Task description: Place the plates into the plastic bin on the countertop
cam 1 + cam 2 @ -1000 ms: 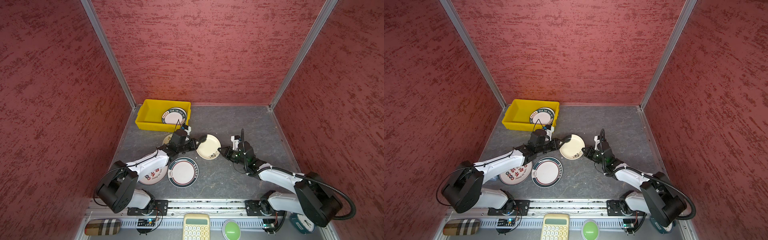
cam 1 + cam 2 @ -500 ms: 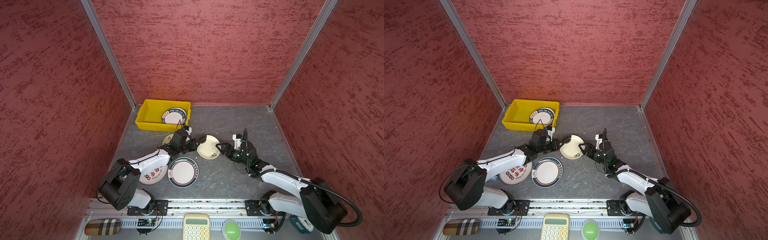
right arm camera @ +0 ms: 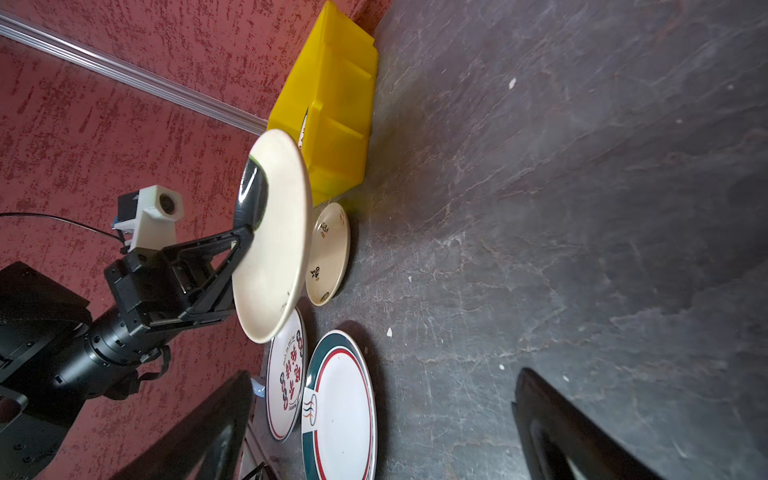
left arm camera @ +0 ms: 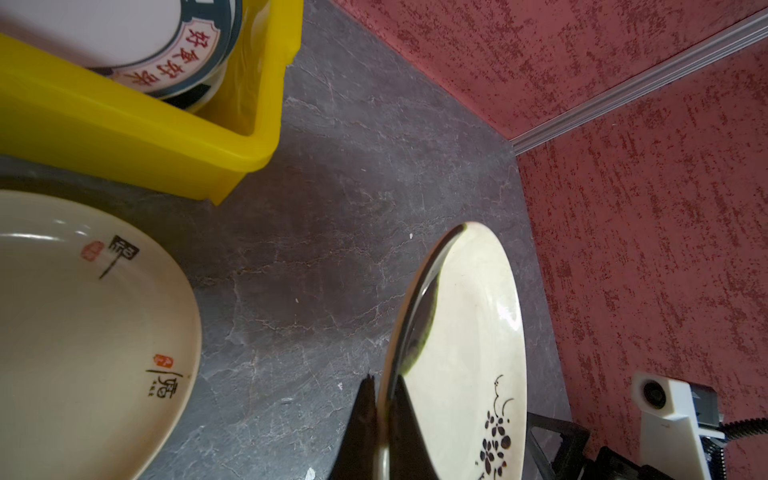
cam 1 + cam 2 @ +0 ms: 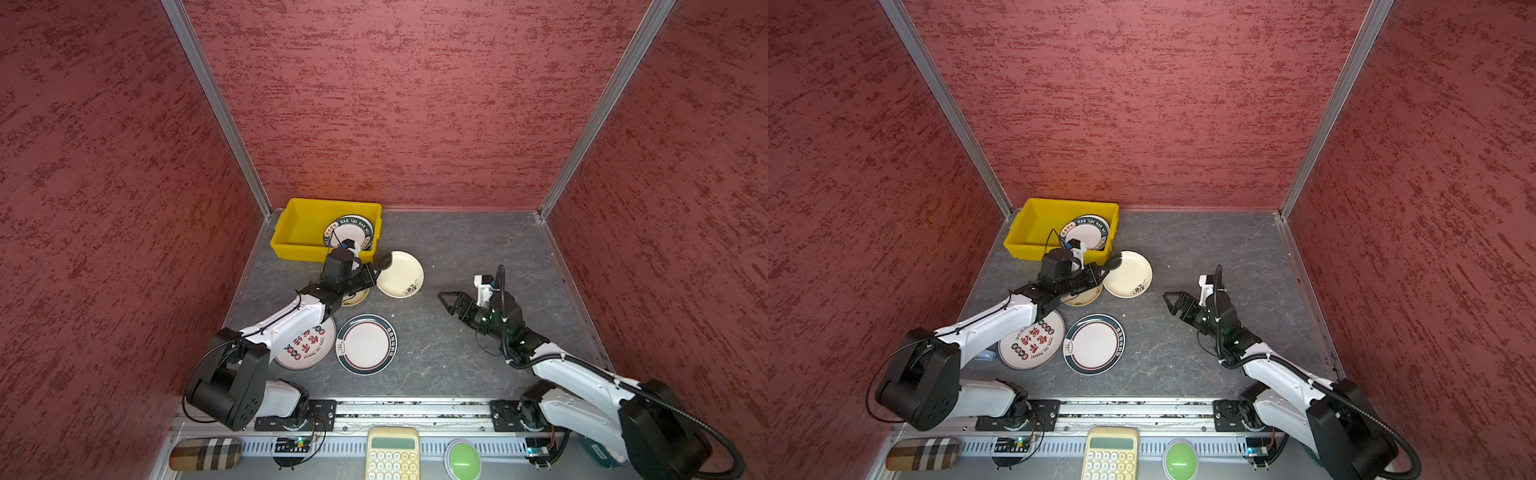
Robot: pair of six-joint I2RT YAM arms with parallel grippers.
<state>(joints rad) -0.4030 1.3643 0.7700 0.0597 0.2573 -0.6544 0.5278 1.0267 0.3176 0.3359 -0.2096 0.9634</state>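
My left gripper was pressed together on the rim of a cream floral plate. It pinched the plate and held it tilted above the tabletop, just beside the near right corner of the yellow plastic bin. Inside the bin, at its right end, lay stacked plates with dark green rims. My right gripper stood spread wide and empty, well apart from the held plate. Three more plates lay flat on the tabletop: a second cream plate under my left arm, a red-lettered plate, and just beside it a green-rimmed plate.
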